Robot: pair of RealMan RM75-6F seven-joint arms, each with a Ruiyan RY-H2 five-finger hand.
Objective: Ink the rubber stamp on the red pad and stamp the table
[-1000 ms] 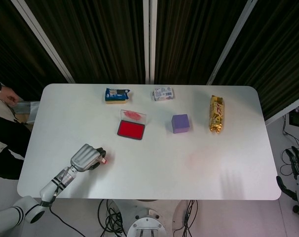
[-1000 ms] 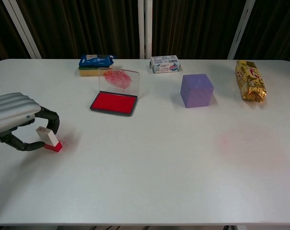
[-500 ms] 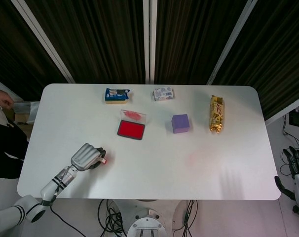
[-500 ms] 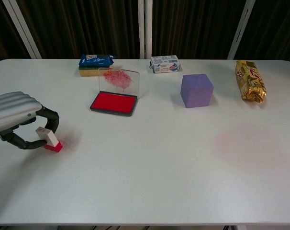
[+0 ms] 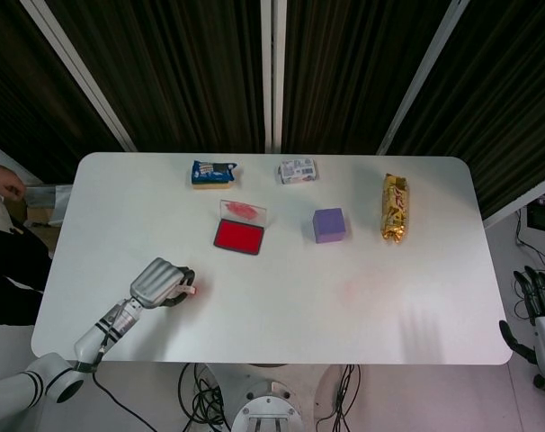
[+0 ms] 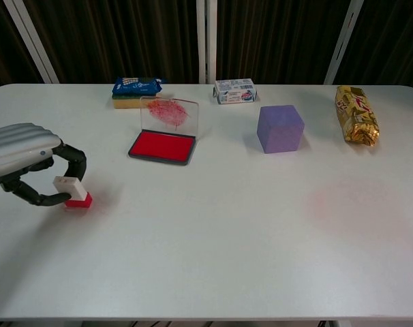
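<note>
Left hand (image 6: 26,160) is pinching the small white-and-red rubber stamp (image 6: 73,192), red base down on the white counter (image 6: 213,238) near its left edge. The open red ink pad (image 6: 161,146) sits further back, toward the middle. Right hand (image 5: 535,317) hangs off the counter's right edge, fingers loosely spread, holding nothing.

right hand (image 5: 544,326) cut by edge
</note>
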